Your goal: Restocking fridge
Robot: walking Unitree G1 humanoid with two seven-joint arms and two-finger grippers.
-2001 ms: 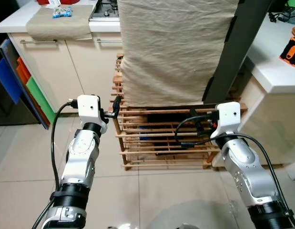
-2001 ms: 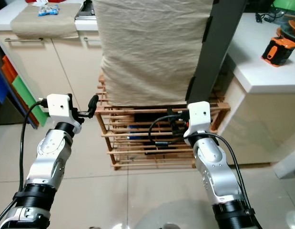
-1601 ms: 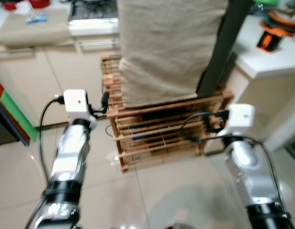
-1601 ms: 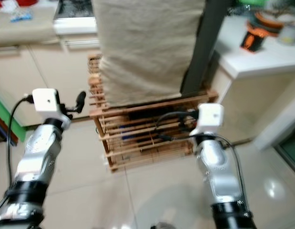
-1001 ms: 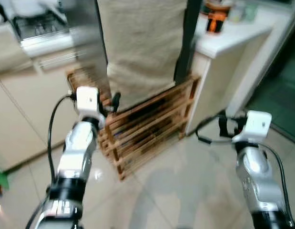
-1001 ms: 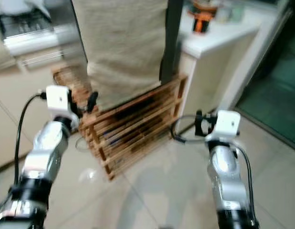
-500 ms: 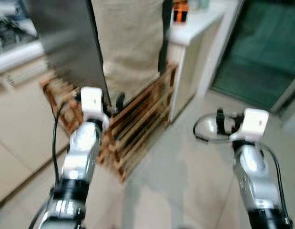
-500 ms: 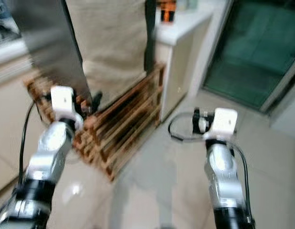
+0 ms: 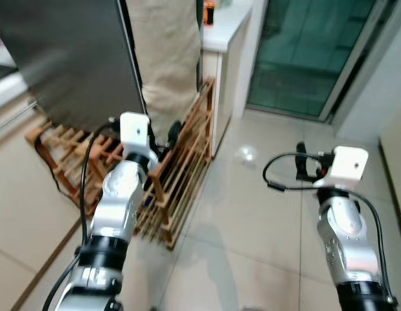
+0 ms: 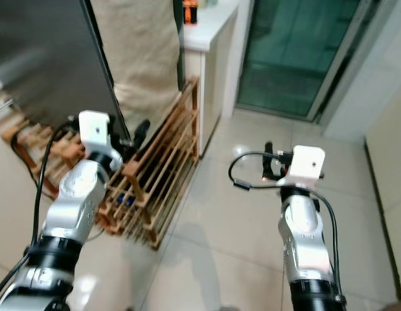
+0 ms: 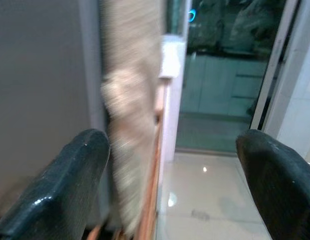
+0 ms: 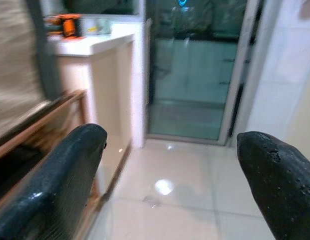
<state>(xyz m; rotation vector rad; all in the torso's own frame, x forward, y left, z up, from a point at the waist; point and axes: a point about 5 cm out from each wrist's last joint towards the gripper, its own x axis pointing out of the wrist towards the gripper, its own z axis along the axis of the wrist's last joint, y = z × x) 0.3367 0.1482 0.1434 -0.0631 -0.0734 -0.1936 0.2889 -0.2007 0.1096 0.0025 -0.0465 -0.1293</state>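
My left gripper [image 11: 170, 185] and right gripper [image 12: 170, 185] were both spread wide, empty, raised ahead for walking. Grey fridge [image 9: 64, 58] stood at my left, door closed, wooden rack [image 9: 181, 168] under it. No stock seen.

Pale tiled floor [image 9: 252, 214]; wooden rack [image 9: 181, 168] beside a white counter [image 9: 226, 26]; glass door [image 9: 304, 52] beyond the counter; beige cloth [image 9: 164, 45] above the rack.
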